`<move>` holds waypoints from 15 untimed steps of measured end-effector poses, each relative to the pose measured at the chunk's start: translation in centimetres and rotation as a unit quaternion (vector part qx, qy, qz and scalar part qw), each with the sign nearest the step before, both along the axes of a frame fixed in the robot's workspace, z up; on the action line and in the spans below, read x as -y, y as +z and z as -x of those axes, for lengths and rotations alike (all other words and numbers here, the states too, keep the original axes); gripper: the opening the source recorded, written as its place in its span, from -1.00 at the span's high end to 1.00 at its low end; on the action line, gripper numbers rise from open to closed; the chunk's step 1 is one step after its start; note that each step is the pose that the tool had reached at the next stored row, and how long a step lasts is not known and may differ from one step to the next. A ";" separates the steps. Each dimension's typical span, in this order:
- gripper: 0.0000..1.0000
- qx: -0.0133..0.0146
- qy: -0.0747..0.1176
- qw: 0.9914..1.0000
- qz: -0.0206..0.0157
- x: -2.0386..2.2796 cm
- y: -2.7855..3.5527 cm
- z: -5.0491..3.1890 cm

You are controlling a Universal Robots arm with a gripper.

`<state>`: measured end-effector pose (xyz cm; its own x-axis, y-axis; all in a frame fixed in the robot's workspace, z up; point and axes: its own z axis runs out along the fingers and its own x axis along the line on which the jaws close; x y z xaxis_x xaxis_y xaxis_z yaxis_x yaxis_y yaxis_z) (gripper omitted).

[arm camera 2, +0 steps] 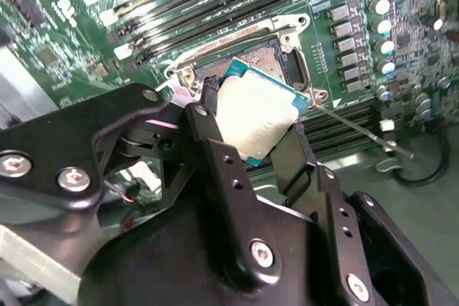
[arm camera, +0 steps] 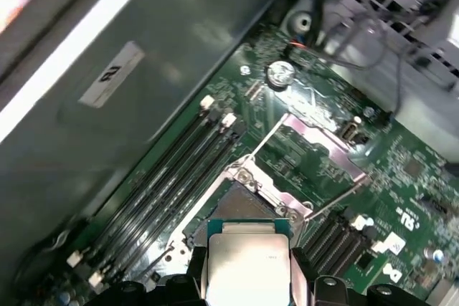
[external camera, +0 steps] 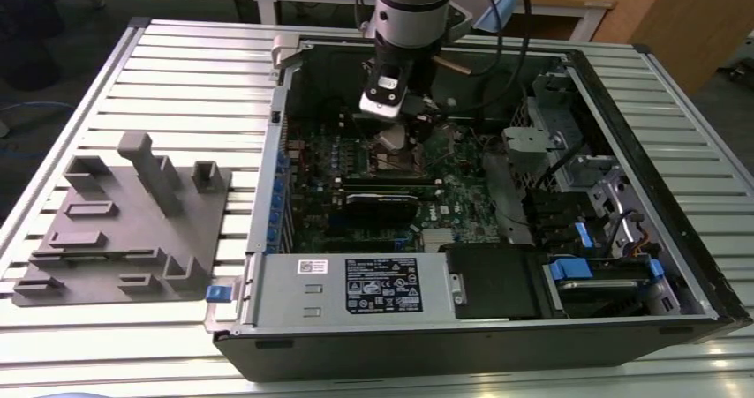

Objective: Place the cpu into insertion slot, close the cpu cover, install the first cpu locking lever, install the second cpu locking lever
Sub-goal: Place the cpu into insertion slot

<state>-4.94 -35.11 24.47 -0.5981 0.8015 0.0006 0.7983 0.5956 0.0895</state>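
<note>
The black jaws are clamped on two edges of one small square silver-topped cpu point(arm camera 2: 262, 109), just over the one open black square insertion slot point(arm camera: 244, 209). One silver-grey cpu cover point(arm camera: 323, 140) and two thin wire levers point(arm camera: 267, 136) are swung open.

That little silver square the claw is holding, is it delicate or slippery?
Probably stiff and light: the cpu looks flat though the gripper pinches only its edges. Its smooth metal top may be slippery. Likely fragile if dropped: a thin chip held above the open insertion slot.
</note>
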 end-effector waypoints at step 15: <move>-0.08 0.000 -0.154 0.988 0.000 0.00 -0.35 0.00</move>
